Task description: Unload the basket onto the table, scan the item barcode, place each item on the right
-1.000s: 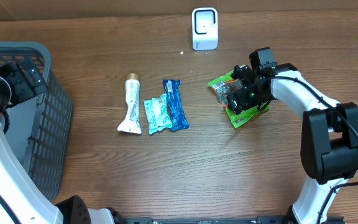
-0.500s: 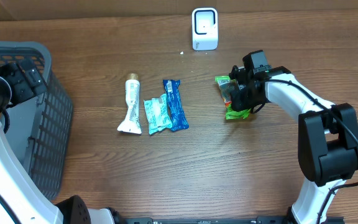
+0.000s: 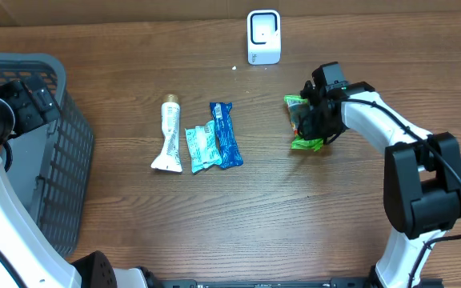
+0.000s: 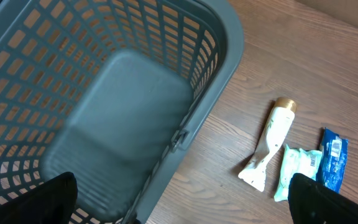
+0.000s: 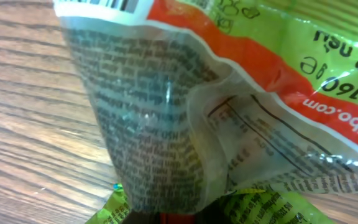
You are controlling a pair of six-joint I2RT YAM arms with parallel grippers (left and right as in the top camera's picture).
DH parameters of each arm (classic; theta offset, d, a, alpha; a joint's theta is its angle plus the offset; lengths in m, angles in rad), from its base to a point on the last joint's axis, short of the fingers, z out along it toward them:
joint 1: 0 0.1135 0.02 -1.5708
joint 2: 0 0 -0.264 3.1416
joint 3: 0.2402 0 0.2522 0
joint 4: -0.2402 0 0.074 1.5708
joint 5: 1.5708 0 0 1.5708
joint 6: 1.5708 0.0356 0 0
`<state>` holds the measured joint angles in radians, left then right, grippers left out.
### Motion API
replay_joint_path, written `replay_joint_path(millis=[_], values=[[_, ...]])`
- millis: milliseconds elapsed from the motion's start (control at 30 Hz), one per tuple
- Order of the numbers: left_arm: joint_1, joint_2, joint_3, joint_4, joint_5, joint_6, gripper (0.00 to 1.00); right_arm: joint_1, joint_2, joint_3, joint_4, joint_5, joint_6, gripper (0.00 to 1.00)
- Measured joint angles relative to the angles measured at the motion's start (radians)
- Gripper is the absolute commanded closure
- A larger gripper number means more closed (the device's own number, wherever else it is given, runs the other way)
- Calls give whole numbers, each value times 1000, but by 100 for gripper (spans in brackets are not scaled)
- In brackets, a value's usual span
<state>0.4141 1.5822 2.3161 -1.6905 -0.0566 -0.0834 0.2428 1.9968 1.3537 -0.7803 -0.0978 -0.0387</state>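
Grip first: the right gripper (image 3: 316, 120) is clamped on the green-and-orange candy bag (image 3: 303, 144), its fingers pinching crumpled film rather than a flat panel. In the wrist view the bag (image 5: 197, 93) fills nearly the whole frame, bunched and folded right against the camera, with a sliver of barcode (image 5: 114, 5) showing at the top edge. Whether the bag has cleared the wooden table (image 3: 294, 208) I cannot tell. From above it pokes out on both sides of the fingers, toward the white scanner (image 3: 263, 36), which stands well apart at the far edge.

The likely trouble is that soft film. A pinch on a fold could let the bag slip or swing, and creases across the barcode, or the code turned away from the scanner's face, could spoil the read.

Farther out, the left gripper (image 4: 182, 202) hangs wide open over the grey basket (image 4: 229, 56), holding nothing. A tube (image 3: 169, 132) and blue packets (image 3: 214, 136) lie mid-table.
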Motion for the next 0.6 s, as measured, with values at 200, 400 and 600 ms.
replay_joint_path(millis=[200,400,600], values=[[0,0,0,0,0,0,0,10,-100,0,10,35,-63,96],[0,0,0,0,0,0,0,54,-222,1,48,39,-89,96],[0,0,0,0,0,0,0,137,-283,1,69,67,-125,96]])
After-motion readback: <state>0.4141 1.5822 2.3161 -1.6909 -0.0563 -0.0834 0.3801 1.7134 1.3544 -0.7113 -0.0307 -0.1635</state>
